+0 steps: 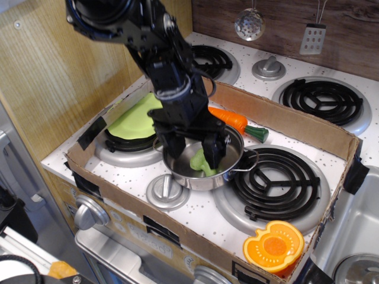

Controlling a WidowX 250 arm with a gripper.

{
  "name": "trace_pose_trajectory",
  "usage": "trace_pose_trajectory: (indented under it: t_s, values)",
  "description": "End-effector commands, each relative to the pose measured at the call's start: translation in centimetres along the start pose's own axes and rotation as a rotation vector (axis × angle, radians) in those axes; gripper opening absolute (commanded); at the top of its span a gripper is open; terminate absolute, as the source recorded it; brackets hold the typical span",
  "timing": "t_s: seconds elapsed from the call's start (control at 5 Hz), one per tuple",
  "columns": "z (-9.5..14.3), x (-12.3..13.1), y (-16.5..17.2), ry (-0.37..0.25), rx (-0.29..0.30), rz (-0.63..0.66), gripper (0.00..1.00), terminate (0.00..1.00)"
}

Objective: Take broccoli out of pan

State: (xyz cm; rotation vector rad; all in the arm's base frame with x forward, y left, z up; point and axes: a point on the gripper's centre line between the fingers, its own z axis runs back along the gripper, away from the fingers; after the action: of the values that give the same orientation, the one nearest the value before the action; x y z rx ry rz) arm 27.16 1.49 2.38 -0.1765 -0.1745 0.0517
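The shiny steel pan [230,155] with wire loop handles sits in the middle of the toy stove top. The pale-green broccoli [199,161] lies inside it, partly hidden by a finger. My black gripper [194,152] reaches down into the pan with its jaws open, one finger on each side of the broccoli. The right finger [214,151] overlaps the floret; I cannot tell if it touches it.
An orange carrot [228,119] with a green tip lies behind the pan. A lime-green disc [137,119] covers the left burner. A grey stove knob [167,191] sits in front of the pan. A cardboard wall [296,127] rings the area. An orange toy pumpkin half is at front right.
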Motion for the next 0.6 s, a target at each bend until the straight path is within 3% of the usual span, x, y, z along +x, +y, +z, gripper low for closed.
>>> trace_pose_trajectory:
  t_s: [0.0, 0.2, 0.4]
  values:
    - [-0.09, 0.03, -0.12, -0.03, 0.006, -0.011, 1.0, 0.0]
    - [-0.25, -0.11, -0.33, -0.036, 0.015, -0.011, 1.0, 0.0]
    - [-0.3, -0.33, -0.45, -0.039, 0.019, -0.015, 0.0, 0.0]
